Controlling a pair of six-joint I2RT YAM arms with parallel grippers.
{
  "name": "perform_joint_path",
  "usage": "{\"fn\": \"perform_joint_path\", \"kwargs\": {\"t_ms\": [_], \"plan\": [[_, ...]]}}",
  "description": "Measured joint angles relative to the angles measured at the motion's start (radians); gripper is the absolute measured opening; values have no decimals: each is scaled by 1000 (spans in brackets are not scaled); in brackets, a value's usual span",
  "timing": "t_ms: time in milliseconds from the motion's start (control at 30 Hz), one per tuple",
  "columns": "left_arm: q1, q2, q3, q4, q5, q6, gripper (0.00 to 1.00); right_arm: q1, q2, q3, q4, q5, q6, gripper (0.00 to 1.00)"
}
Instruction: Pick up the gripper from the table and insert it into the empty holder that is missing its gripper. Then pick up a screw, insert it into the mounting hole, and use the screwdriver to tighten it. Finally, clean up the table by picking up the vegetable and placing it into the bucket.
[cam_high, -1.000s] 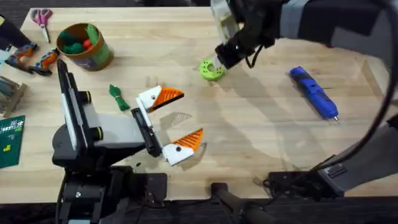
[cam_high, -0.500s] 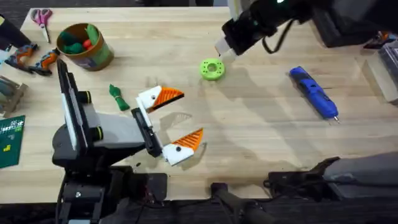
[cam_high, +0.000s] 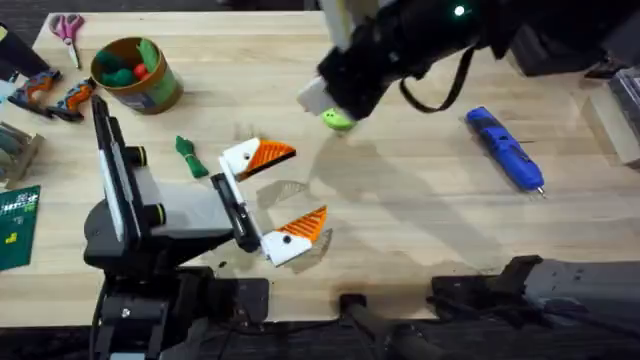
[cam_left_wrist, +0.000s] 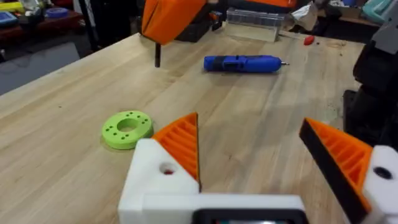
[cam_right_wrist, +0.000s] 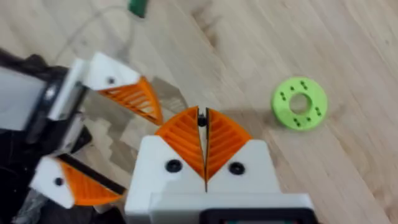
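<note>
Your right claw (cam_right_wrist: 203, 140) has its orange ribbed pads pressed together, with something small and dark pinched at the very tips; you cannot tell from here whether that is a screw. It hangs above the table (cam_high: 420, 230) with the bright green disc (cam_right_wrist: 299, 102) off to one side below it and your left claw (cam_high: 270, 200) beyond, lower down. That left claw sits with its jaws wide apart and nothing between them, both white blocks carrying orange wedges, so the holder looks already fitted. The screwdriver (cam_high: 505, 148) lies flat on the table well out to the far side of your right claw, away from the left arm. Judge it as stiff, smooth plastic and a bit top-heavy toward the body: take it across the thick blue barrel near the middle, not the thin bit, or it may roll or swing. The vegetable (cam_high: 190, 156) lies just beyond the left claw's outer side, near the bucket (cam_high: 135, 75). It looks light and knobbly; grip it across the middle of its length so it does not pivot.
</note>
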Motion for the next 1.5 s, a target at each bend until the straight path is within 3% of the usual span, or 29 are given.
{"fn": "perform_joint_path", "kwargs": {"t_ms": [400,633,1233,1500], "plan": [[0,0,0,0,0,0,985,177,0,39,38,-11,4,6],[0,0,0,0,0,0,985,209,38,44,51,-10,22,6],[0,0,0,0,0,0,985,247,187,197,-38,-9,17,6],[0,0,0,0,0,0,985,291,194,203,-56,70,-1,6]]}}
